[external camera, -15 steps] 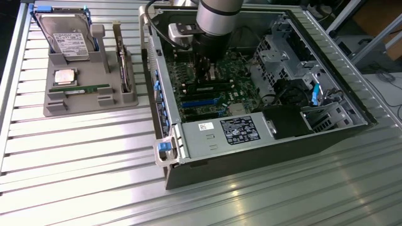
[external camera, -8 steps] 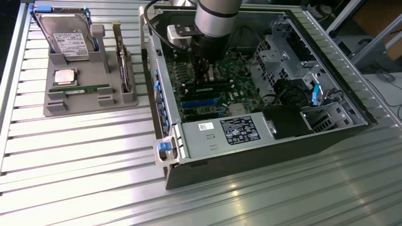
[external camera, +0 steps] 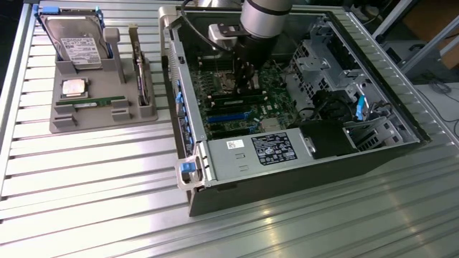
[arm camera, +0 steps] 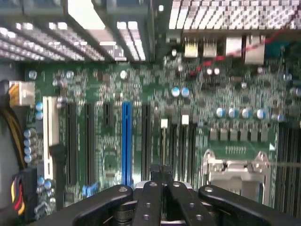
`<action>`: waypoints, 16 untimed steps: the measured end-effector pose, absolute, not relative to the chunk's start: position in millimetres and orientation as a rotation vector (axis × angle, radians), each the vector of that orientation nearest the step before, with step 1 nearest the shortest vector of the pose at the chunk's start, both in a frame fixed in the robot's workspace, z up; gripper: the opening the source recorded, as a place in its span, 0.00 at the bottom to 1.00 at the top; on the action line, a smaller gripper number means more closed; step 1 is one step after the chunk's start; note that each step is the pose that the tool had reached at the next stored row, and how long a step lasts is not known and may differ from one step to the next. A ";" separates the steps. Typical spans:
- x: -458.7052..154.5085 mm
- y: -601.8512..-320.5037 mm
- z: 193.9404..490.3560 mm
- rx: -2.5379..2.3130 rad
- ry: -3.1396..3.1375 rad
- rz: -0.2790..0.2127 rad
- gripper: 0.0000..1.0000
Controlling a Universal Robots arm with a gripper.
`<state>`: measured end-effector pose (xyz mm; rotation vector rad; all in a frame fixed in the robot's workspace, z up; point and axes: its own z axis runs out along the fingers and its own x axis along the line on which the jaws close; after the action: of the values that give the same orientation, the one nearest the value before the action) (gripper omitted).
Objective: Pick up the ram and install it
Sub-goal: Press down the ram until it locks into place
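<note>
The ram point(external camera: 90, 100), a thin green stick with a white label, lies on edge in the grey holder tray point(external camera: 86, 124) at the exterior view's left. My gripper point(external camera: 248, 80) hangs inside the open computer case point(external camera: 301, 172), low over the green motherboard point(external camera: 240, 105) and far from the ram. In the wrist view my gripper point(arm camera: 161, 170) has its black fingers point(arm camera: 149, 197) pressed together, and I make out nothing between them. Below them run the black memory slots point(arm camera: 181, 146) with white latches, beside the CPU socket point(arm camera: 235, 172).
The tray also holds a hard drive point(external camera: 75, 40), a square silver CPU point(external camera: 74, 87) and a card with a metal bracket point(external camera: 141, 75). The case's power supply point(external camera: 262, 150), drive cages point(external camera: 323, 59) and walls hem in the motherboard. Ribbed metal table point(external camera: 93, 193) surrounds everything.
</note>
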<state>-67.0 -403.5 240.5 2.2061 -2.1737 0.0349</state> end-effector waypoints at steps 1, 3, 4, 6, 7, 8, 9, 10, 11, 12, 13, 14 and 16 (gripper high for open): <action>-60.4 -403.3 240.4 2.206 -2.173 0.034 0.11; -42.5 -402.2 240.2 2.204 -2.171 0.030 0.11; -33.0 -400.5 240.2 2.204 -2.171 0.030 0.11; -24.6 -399.3 247.4 2.204 -2.171 0.030 0.11; -22.7 -399.3 250.0 2.203 -2.171 0.031 0.11; -21.2 -399.2 251.6 2.203 -2.170 0.031 0.11; -18.8 -399.1 253.0 2.203 -2.170 0.032 0.11; -16.3 -399.0 254.3 2.202 -2.170 0.032 0.11; -9.1 -398.8 255.3 2.202 -2.170 0.033 0.11; -4.6 -398.8 255.7 2.202 -2.170 0.033 0.11; 3.4 -398.8 255.8 2.202 -2.169 0.033 0.11; 7.5 -398.9 256.0 2.201 -2.169 0.033 0.11; 16.0 -398.8 256.3 2.201 -2.169 0.032 0.11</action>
<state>16.0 -398.8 256.3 2.2011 -2.1685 0.0325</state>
